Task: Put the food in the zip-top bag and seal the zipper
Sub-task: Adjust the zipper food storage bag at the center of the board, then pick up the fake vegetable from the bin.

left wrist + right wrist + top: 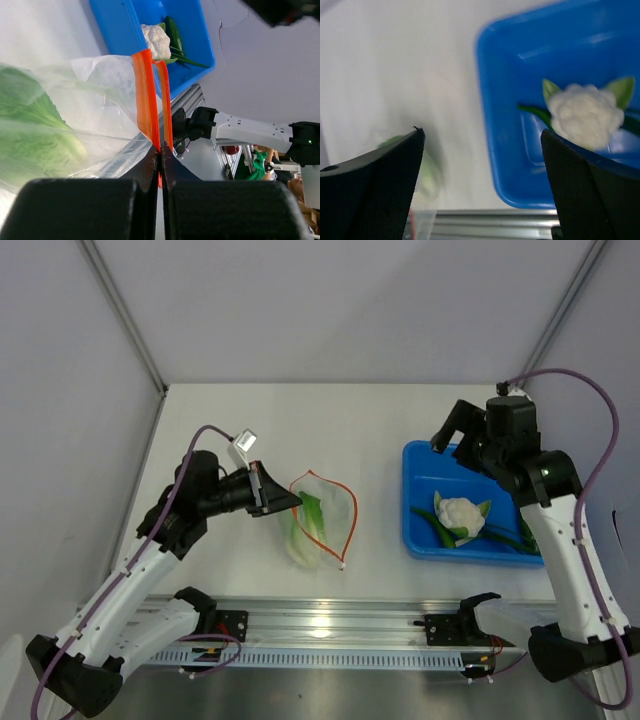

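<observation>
Clear crinkly zip-top bag (322, 530) with thin orange-red zipper strip (146, 95), on the white bench (250, 420), mouth gaping, leafy green vegetable (311, 510) inside. Left gripper (161, 156): jaws clamped together partway along the zipper strip. Right gripper (481, 132): jaws wide apart, holding nothing, above blue rectangular plastic bin (425, 542) containing white cauliflower (462, 513) and long dark-green pieces (500, 537).

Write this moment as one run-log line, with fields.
left gripper: shut on zipper | right gripper: open by blue bin | bag: leafy green inside | bin: holds cauliflower
</observation>
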`<state>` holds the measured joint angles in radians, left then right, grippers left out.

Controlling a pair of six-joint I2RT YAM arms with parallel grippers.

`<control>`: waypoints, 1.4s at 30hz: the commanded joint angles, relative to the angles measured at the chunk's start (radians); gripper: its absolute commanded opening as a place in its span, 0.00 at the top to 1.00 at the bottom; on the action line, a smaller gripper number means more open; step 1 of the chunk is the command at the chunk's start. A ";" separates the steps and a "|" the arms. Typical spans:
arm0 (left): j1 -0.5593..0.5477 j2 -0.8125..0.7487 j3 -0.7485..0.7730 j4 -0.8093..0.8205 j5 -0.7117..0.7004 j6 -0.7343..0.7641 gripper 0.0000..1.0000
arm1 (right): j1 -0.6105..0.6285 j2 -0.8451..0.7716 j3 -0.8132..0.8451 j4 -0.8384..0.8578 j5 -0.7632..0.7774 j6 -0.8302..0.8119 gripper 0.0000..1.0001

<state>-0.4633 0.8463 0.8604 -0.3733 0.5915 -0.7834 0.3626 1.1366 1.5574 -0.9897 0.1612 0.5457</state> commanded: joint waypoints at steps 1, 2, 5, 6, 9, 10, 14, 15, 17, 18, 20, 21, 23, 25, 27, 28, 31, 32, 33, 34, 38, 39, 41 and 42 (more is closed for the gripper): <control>0.006 -0.006 0.043 0.060 0.044 0.016 0.99 | -0.219 0.052 -0.189 -0.032 -0.139 0.039 0.01; 0.006 -0.007 0.042 0.060 0.045 0.018 0.99 | -0.253 0.052 -0.227 -0.023 -0.176 0.058 0.01; 0.006 -0.013 0.029 0.065 0.051 0.013 0.99 | -0.323 0.051 -0.295 -0.032 -0.087 0.117 0.01; 0.006 -0.015 0.028 0.066 0.053 0.012 0.99 | -0.333 0.046 -0.307 -0.044 -0.074 0.129 0.00; 0.006 -0.013 0.005 0.094 0.071 -0.002 0.99 | -0.425 0.000 -0.376 -0.024 -0.049 0.157 0.01; 0.006 -0.013 0.002 0.102 0.076 -0.005 0.99 | -0.491 -0.011 -0.404 -0.009 -0.078 0.161 0.01; 0.006 -0.004 -0.008 0.123 0.090 -0.017 0.99 | -0.614 -0.038 -0.557 0.060 -0.276 0.232 0.01; 0.006 -0.001 -0.008 0.122 0.093 -0.016 0.99 | -0.626 -0.037 -0.574 0.062 -0.290 0.243 0.01; 0.006 0.002 -0.006 0.117 0.096 -0.010 1.00 | -0.631 -0.031 -0.597 0.065 -0.275 0.263 0.01; 0.006 0.002 -0.006 0.116 0.099 -0.008 1.00 | -0.633 -0.028 -0.603 0.065 -0.260 0.272 0.01; 0.006 0.004 -0.009 0.119 0.102 -0.008 0.99 | -0.633 -0.021 -0.628 0.074 -0.264 0.283 0.01; 0.006 0.007 -0.011 0.122 0.105 -0.010 0.99 | -0.633 -0.017 -0.638 0.079 -0.265 0.289 0.01; 0.006 0.010 -0.012 0.128 0.111 -0.013 0.99 | -0.633 -0.014 -0.686 0.103 -0.294 0.301 0.01; 0.006 0.014 -0.015 0.139 0.114 -0.017 0.99 | -0.633 -0.002 -0.721 0.158 -0.314 0.309 0.01; 0.006 0.016 -0.018 0.148 0.120 -0.023 1.00 | -0.631 0.034 -0.753 0.206 -0.318 0.316 0.01; 0.006 0.020 -0.015 0.151 0.126 -0.027 1.00 | -0.630 0.047 -0.758 0.215 -0.321 0.319 0.01; 0.006 0.017 -0.015 0.148 0.129 -0.030 1.00 | -0.611 0.094 -0.775 0.269 -0.328 0.333 0.01; 0.006 0.014 -0.014 0.145 0.125 -0.028 1.00 | -0.604 0.103 -0.778 0.299 -0.319 0.336 0.01; 0.006 0.013 -0.014 0.143 0.123 -0.028 1.00 | -0.596 0.112 -0.781 0.316 -0.312 0.342 0.01; 0.006 0.013 -0.014 0.140 0.123 -0.028 0.99 | -0.585 0.124 -0.784 0.330 -0.304 0.346 0.01; 0.006 0.005 -0.015 0.128 0.122 -0.030 0.99 | -0.562 0.155 -0.772 0.410 -0.270 0.338 0.00; 0.006 0.001 -0.015 0.122 0.120 -0.028 1.00 | -0.557 0.160 -0.769 0.419 -0.262 0.330 0.01; 0.006 -0.009 -0.017 0.113 0.111 -0.027 0.99 | -0.541 0.173 -0.749 0.436 -0.252 0.300 0.05; 0.006 -0.009 -0.018 0.109 0.108 -0.027 0.99 | -0.537 0.178 -0.741 0.437 -0.238 0.290 0.08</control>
<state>-0.4622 0.8654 0.8433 -0.2958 0.6865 -0.7963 -0.1898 1.2903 0.7887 -0.5926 -0.1566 0.8669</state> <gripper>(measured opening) 0.005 0.947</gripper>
